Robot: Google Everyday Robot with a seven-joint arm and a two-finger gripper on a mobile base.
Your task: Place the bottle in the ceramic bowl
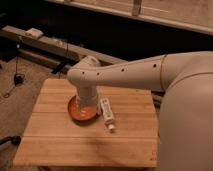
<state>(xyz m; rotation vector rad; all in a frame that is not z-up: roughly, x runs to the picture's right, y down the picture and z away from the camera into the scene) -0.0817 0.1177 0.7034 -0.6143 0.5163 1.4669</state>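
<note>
Camera view: small slim white plastic bottle [106, 113] lying flat on pale slatted wooden table [60, 145], just beside shallow orange-red ceramic bowl [73, 111]. Likely light, stiff, smooth, apt to roll; best taken across mid-body. Gripper [87, 106] hanging over bowl, apart from bottle; grip state impossible to tell.

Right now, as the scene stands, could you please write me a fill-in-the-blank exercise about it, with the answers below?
1. The bottle lies flat on the wooden ___.
2. In the picture, the bottle is on the ___ side of the bowl.
3. The gripper is high over the ___.
Missing words: table; right; bowl.
</note>
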